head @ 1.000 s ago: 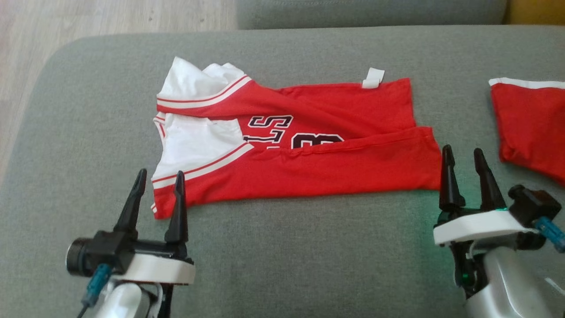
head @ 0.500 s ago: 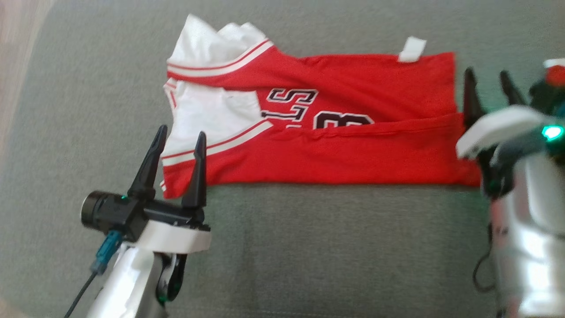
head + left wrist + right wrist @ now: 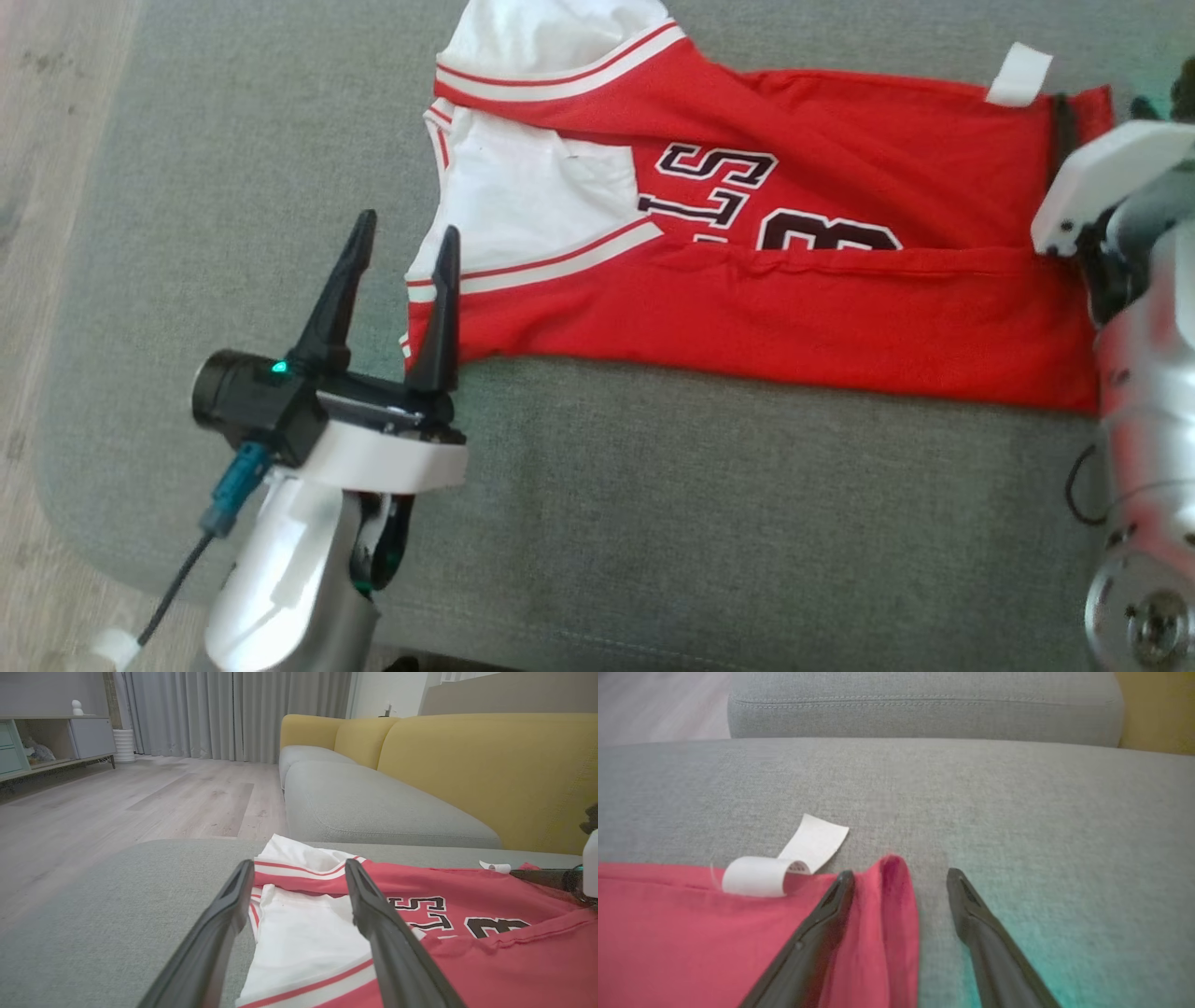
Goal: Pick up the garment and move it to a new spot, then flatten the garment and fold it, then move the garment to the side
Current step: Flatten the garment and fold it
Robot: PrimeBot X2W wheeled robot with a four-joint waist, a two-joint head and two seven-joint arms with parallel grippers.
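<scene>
The garment (image 3: 794, 308) is a red jersey with white sleeves and dark lettering, folded into a long band on the grey cushion (image 3: 653, 523). My left gripper (image 3: 408, 224) stands open at its near left corner, one finger over the striped sleeve edge. In the left wrist view the white sleeve (image 3: 303, 938) lies between the fingers of my left gripper (image 3: 299, 863). My right gripper (image 3: 1116, 103) is at the far right corner. In the right wrist view my right gripper (image 3: 900, 872) is open and straddles the raised red hem fold (image 3: 892, 914), beside a curled white label (image 3: 784, 868).
The cushion's rounded left edge drops to wooden floor (image 3: 37, 140). Beyond the cushion are a grey sofa seat (image 3: 373, 807) and a yellow backrest (image 3: 490, 765). Bare grey fabric (image 3: 1041, 812) lies right of the hem.
The head camera has tipped forward and the picture has shifted. My right gripper has gone forward along the garment's right edge to its far corner. My left gripper is still open over the sleeve corner.
</scene>
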